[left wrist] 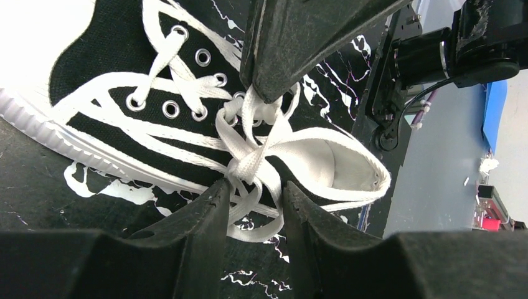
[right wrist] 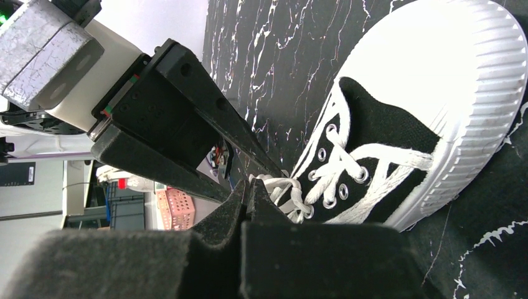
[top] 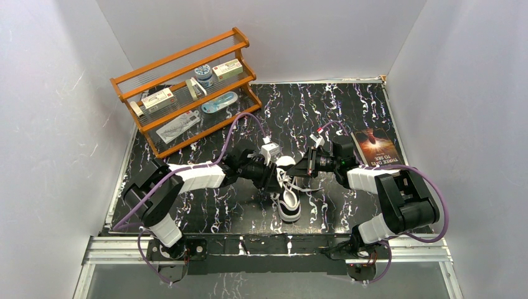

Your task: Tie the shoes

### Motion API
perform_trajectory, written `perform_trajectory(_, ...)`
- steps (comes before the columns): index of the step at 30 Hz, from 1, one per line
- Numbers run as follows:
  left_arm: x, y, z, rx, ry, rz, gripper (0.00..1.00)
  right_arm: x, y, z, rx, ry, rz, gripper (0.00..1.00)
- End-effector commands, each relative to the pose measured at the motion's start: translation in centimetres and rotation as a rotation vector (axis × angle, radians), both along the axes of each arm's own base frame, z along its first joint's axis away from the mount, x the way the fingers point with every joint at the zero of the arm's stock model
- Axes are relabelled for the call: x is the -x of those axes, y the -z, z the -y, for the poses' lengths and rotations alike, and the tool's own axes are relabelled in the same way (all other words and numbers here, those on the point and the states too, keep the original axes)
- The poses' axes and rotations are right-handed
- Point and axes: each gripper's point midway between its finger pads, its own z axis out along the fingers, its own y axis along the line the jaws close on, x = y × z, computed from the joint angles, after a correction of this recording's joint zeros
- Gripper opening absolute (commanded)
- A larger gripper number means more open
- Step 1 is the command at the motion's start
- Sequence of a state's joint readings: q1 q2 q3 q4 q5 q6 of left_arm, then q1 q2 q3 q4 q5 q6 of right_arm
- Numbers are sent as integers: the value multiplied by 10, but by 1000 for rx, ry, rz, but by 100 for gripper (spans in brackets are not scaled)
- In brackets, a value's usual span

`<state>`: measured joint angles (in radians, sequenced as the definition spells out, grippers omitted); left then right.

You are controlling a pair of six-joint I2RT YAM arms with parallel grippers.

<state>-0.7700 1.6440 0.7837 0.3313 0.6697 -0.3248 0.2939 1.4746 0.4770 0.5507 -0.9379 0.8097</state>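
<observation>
**item: sneaker, lace crossing held between both my grippers**

- sneaker (top: 288, 199): mid table (top: 218, 215), sole down. its long axis runs near to far, with the white toe away from my bases and the open collar toward them.
- laces (left wrist: 249, 156): white, crossed into a loose tangle at the top eyelets, with slack loops spilling over the left side wall.
- right gripper (right wrist: 249, 193): reaches in from the right, across the long axis. its jaws are pressed nearly together, pinching a lace strand just above the crossing.
- left gripper (left wrist: 255, 190): reaches in from the left, opposite. its jaws are parted and straddle the hanging strands; i cannot tell if the pads bear on them.
- judgement: both grippers are equally near, and any tightening pull should run sideways, apart.
</observation>
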Motion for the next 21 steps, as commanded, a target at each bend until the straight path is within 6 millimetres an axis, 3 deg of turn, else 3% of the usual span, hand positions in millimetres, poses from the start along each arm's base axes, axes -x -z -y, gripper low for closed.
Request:
perform_trajectory(1,0,-10,5,-12,33,46,33,-14,-14,-2,-20,8,65,0)
perform_trajectory(9,1,-8,5,-17,29,27,1,-20,-13,-1,0,40,41,0)
perform_trajectory(16,5,-7,8,-2,20,-30,0,-45,5,20,256,193,-29,0)
perform_trajectory(21,7,0,7,-17,0,-70,0,-46,27,45,454,256,-73,0)
